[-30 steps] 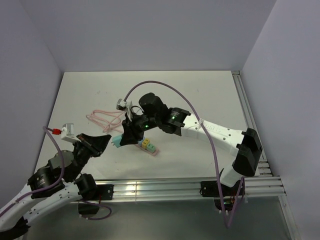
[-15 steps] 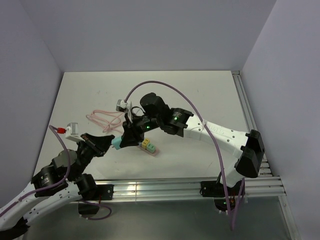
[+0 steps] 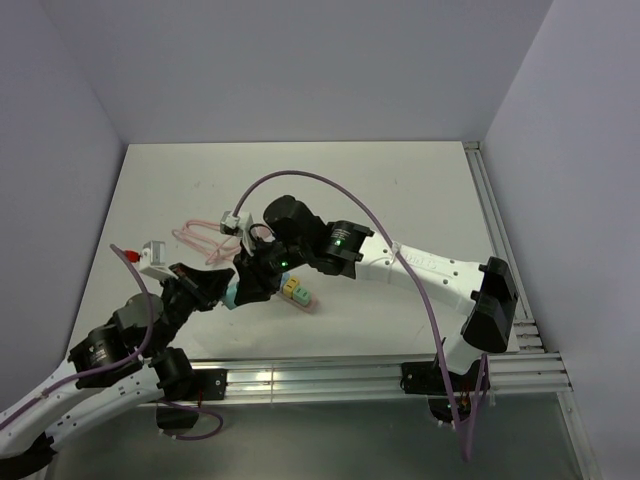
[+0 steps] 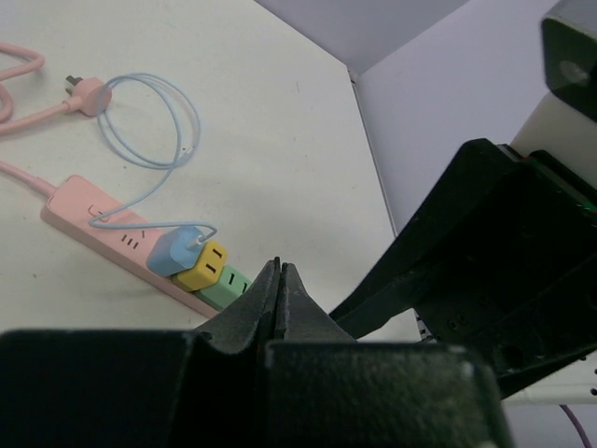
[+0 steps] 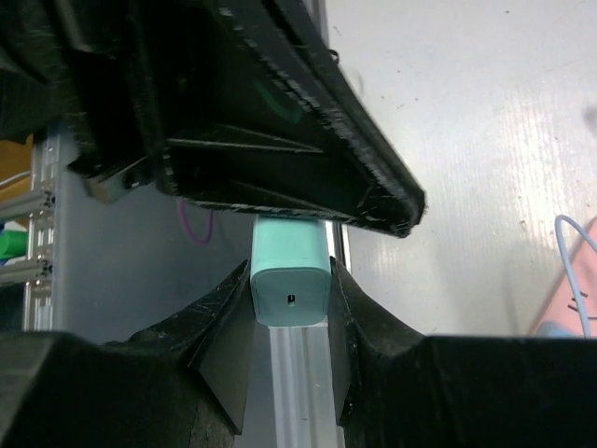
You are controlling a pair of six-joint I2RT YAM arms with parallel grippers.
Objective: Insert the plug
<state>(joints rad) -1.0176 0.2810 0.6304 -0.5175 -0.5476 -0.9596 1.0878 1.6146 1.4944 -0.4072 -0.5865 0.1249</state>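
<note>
My right gripper is shut on a teal plug block and holds it above the table, just left of the pink power strip. In the right wrist view the plug sits squarely between my two fingers. My left gripper is shut and empty, its tip right against the teal plug. In the left wrist view its fingertips are pressed together. The strip there carries a blue, a yellow and a green plug.
A pink cord lies coiled behind the strip, with a thin light-blue cable looping from the blue plug. An aluminium rail runs along the table's near edge. The right arm's black body fills the right of the left wrist view.
My right gripper has carried the teal plug slightly nearer. My left gripper has come slightly right to meet it.
</note>
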